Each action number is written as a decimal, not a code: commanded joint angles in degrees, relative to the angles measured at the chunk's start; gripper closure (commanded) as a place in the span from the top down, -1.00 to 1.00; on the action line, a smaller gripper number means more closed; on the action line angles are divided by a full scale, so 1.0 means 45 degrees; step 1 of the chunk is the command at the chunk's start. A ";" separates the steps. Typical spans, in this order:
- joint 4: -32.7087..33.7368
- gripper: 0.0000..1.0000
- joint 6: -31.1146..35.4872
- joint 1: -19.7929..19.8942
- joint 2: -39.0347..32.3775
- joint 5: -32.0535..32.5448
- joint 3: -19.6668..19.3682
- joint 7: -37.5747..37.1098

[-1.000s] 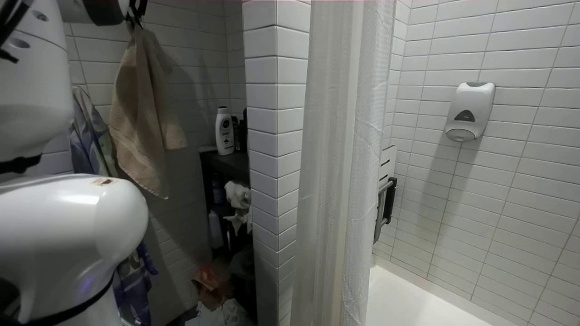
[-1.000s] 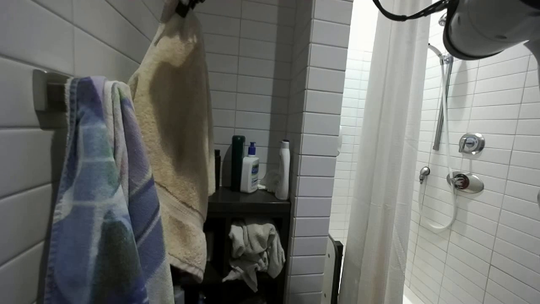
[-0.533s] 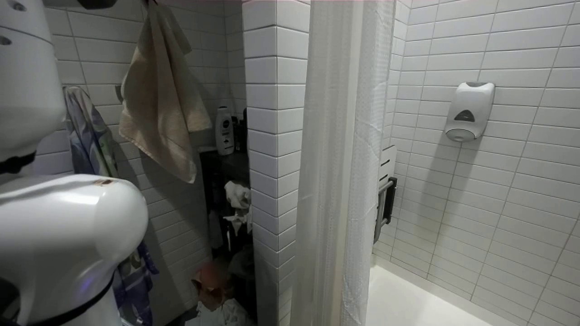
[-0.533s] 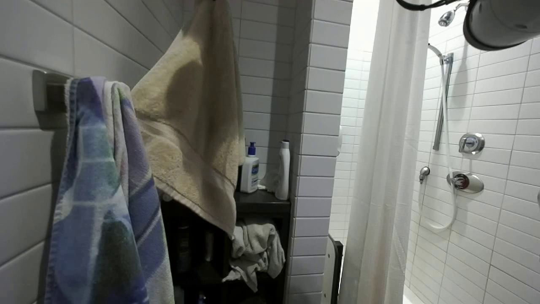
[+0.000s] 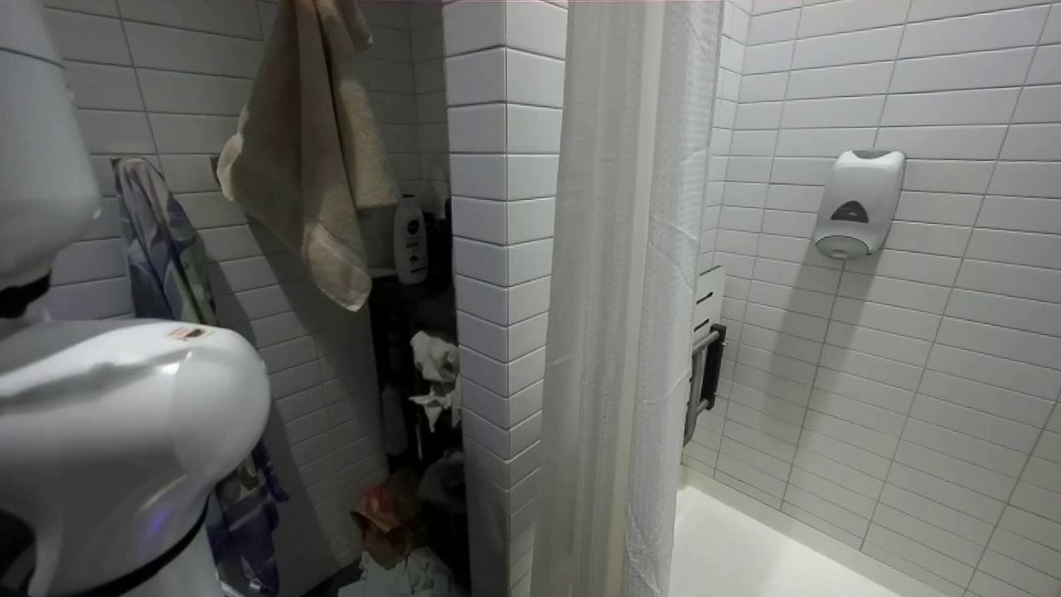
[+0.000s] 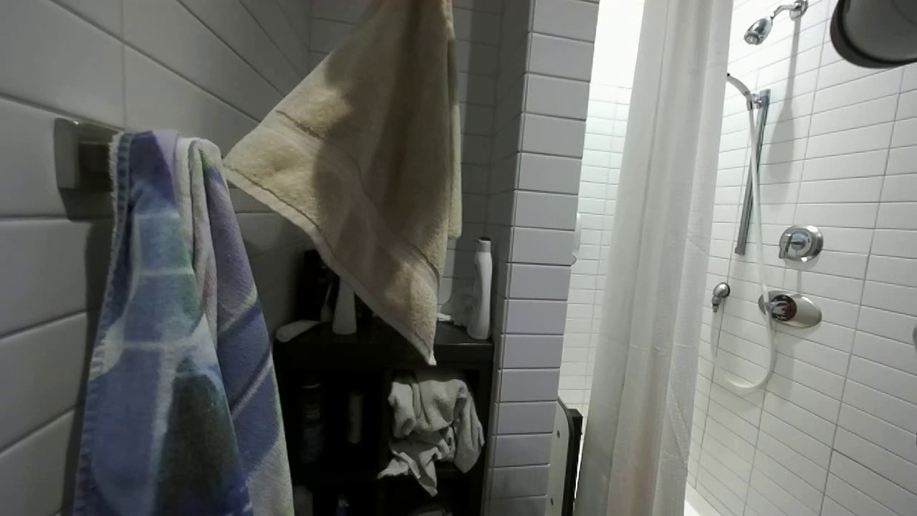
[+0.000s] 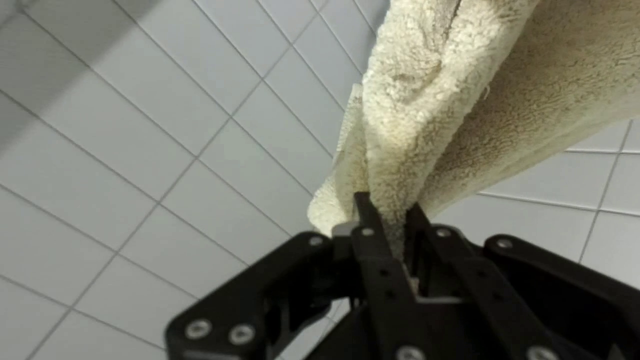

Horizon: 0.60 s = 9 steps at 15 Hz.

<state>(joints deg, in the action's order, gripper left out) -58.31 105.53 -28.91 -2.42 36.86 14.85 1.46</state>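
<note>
My gripper (image 7: pixel 389 207) is shut on a beige towel (image 7: pixel 415 100), pinching a gathered fold between its black fingers in the wrist view. The towel hangs down from above the frame in both exterior views (image 5: pixel 311 141) (image 6: pixel 387 165). The gripper itself is above the top edge of both. The towel's left corner bulges out close to a small metal wall holder (image 5: pixel 215 168); I cannot tell whether they touch. A blue and purple patterned towel (image 6: pixel 179 322) hangs on a metal bar (image 6: pixel 79 156) to the left, apart from the gripper.
A dark shelf (image 6: pixel 358 351) stands behind the towel. A white bottle (image 6: pixel 482 287) and other bottles are on it, and a crumpled white cloth (image 6: pixel 433 416) hangs from it. A tiled pillar (image 6: pixel 544 215) and a shower curtain (image 6: pixel 655 251) are on the right.
The beige towel has risen and moved right in both exterior views, its lower edge lifting and spreading. The gripper has gone out of the top of the frame. The patterned towel has stayed put.
</note>
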 commanded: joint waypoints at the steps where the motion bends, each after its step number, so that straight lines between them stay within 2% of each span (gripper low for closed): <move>1: -0.0593 -0.93 -0.0248 0.0094 0.0815 0.0757 -0.0155 -0.0931; 9: -0.2859 -0.93 -0.0779 0.0200 0.2091 0.0282 -0.0421 -0.2724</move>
<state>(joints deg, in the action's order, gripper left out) -65.67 102.23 -28.66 2.46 38.42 13.67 -7.79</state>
